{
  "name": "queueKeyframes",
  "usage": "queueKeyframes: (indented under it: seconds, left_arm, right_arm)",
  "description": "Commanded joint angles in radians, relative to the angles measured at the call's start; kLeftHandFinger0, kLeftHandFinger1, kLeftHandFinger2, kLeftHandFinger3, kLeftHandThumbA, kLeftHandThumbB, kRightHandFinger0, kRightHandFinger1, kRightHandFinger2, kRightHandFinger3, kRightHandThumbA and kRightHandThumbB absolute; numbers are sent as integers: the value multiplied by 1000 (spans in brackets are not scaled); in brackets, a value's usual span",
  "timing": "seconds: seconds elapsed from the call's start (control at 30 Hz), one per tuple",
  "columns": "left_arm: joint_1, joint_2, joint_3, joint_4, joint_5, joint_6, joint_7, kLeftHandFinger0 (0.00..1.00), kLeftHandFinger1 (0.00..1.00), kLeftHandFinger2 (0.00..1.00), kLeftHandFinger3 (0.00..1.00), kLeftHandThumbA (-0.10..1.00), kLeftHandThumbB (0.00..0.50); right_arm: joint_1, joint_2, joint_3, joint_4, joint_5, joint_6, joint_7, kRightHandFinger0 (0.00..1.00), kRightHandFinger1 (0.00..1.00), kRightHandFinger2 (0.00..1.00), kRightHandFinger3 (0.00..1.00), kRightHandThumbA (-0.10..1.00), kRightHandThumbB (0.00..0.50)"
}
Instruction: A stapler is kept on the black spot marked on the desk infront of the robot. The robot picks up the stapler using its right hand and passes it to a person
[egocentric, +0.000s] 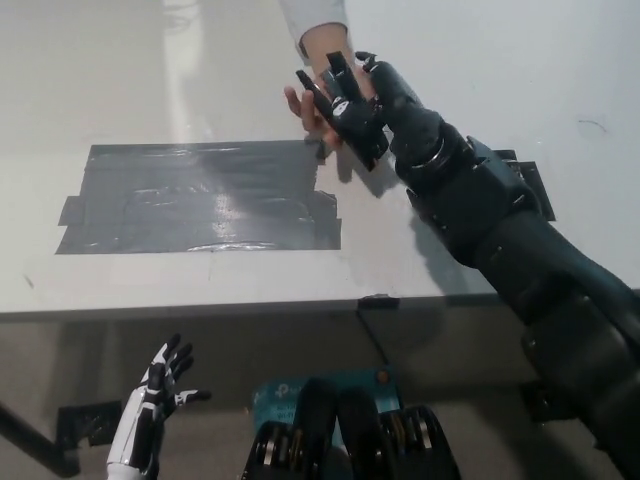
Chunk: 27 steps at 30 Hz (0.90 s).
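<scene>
Stapler (342, 112) in right hand (365, 95)

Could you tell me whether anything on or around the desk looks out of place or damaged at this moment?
Nothing looks damaged or spilled. The grey tape patch on the desk is wrinkled and unevenly edged. The right hand holds the stapler against the person's hand; the left hand rests below the desk edge.

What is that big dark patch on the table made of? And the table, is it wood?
The patch looks like strips of dark grey tape: it shines in wrinkled streaks and has uneven, overlapping edges. The table looks like smooth white laminate or painted board, glossy enough to reflect light; no wood grain shows, so its core cannot be told.
</scene>
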Motion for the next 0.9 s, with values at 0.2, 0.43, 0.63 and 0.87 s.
queueKeyframes:
  seconds: [0.2,0.43,0.63,0.87]
  left_arm:
    - [-26,18,-6,-29,-2,-40,-22,633,963,1000,1000,1000,484]
    - [-24,18,-8,-25,4,-54,-19,617,951,1000,1000,1000,488]
    - [-18,15,-6,-33,-7,-35,-21,615,947,1000,1000,1000,493]
    - [-38,13,-13,-7,9,-56,-19,799,1000,1000,1000,1000,488]
  right_arm:
    - [-148,-75,50,-85,-231,-176,113,1000,1000,1000,1000,893,499]
    - [-111,-219,-66,-479,-270,-94,138,1000,1000,1000,1000,990,497]
    - [11,-407,-179,-1059,-236,12,258,1000,1000,1000,1000,1000,495]
    - [299,-604,-349,-1725,-43,168,323,1000,1000,1000,1000,1000,465]
